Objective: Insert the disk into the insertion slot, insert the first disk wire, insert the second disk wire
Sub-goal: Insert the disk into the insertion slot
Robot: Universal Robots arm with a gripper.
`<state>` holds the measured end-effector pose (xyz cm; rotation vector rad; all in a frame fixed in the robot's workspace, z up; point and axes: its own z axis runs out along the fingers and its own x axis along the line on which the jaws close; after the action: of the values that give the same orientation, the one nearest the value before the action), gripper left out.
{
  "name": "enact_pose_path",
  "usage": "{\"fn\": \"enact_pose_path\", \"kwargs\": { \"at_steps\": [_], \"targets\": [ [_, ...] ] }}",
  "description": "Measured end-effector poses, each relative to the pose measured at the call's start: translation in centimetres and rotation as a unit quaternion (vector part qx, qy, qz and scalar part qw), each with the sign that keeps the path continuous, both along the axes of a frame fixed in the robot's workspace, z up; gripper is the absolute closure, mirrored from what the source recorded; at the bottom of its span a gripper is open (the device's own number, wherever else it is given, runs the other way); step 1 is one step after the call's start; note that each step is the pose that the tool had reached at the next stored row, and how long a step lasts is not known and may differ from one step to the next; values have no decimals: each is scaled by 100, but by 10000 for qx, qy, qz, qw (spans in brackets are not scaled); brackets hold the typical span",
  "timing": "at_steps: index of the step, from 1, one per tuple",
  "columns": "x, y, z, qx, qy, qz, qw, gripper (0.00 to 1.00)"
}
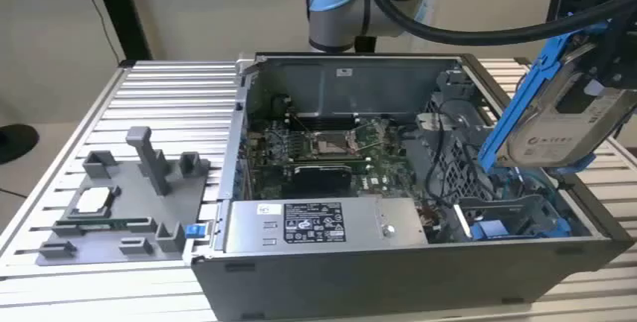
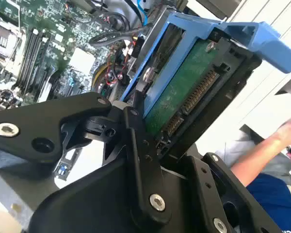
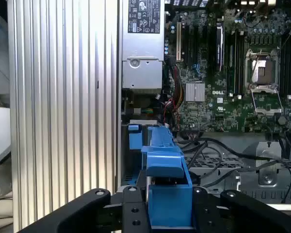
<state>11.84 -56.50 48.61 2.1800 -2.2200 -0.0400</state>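
You have the claw [image 1: 595, 87] clamped shut on the silver-grey hard drive in its bright blue plastic carrier [image 1: 553, 132]. It is tilted, long axis steeply upright, above the grey metal cage's rectangular bay [image 1: 512, 206], not yet entered.

You've got a ribbed aluminium-slat table [image 1: 149, 106] as the bench. Two things sit directly on it: the open grey computer case [image 1: 398, 277], lying on its side toward the exterior view's right, and a flat grey fixture plate [image 1: 119, 218] with upright posts, just beside the case on the exterior view's left. Can't tell whether the plate's edge actually touches the case wall.
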Motion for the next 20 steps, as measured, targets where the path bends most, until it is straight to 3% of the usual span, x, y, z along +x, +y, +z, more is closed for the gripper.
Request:
{"fn": "enact_pose_path", "kwargs": {
  "at_steps": [14, 20],
  "targets": [
    [0, -5, -2, 0, 0, 0, 10000, 100],
    [20, -110, -30, 0, 0, 0, 10000, 100]
  ]
}}
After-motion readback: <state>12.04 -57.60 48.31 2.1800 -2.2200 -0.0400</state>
